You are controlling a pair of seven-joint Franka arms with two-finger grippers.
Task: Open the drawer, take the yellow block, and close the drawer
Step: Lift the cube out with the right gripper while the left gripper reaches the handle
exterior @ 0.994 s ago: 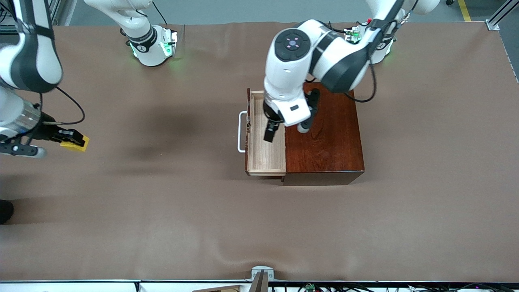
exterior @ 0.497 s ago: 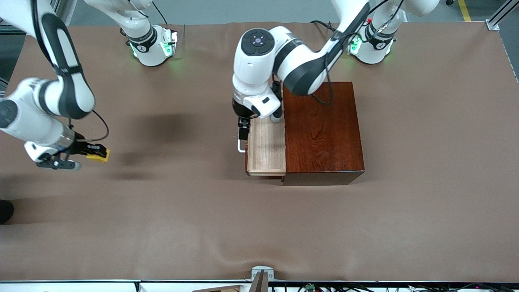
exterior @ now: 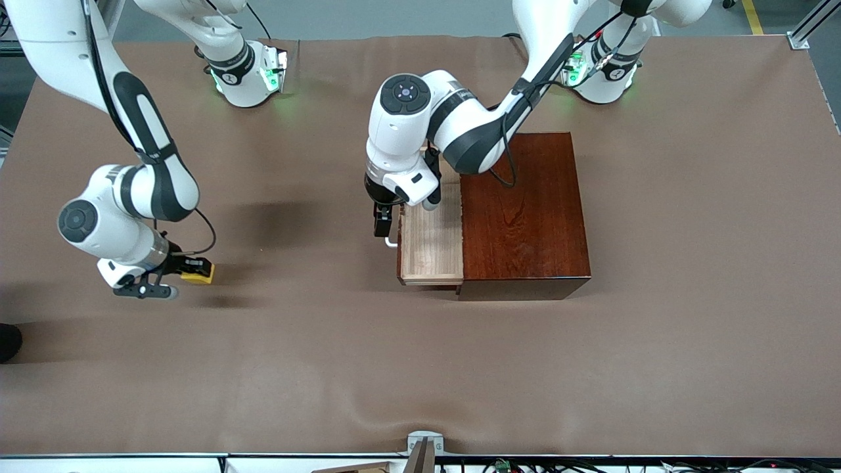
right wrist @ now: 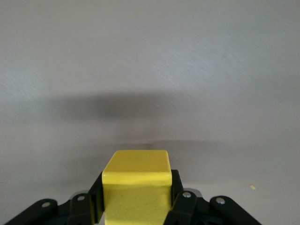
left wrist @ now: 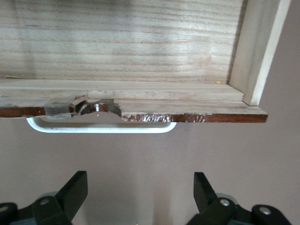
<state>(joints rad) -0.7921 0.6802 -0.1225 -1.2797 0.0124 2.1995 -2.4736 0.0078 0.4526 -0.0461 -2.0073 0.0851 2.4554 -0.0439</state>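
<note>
The drawer (exterior: 430, 236) is pulled out of the dark wooden box (exterior: 522, 210), and I can see its bare pale bottom. The left gripper (exterior: 382, 226) hangs just outside the drawer front, right by the white handle (left wrist: 101, 126), fingers (left wrist: 70, 192) spread wide with nothing between them, not touching the handle in the wrist view. Way over at the right arm's end of the table (exterior: 420, 368), the right gripper (exterior: 190, 268) is clamped on the yellow block (exterior: 198, 274), low over the brown cloth. In the right wrist view the block (right wrist: 137, 185) sits snug between the black fingers (right wrist: 180, 206). I can't tell whether it's touching the table.
</note>
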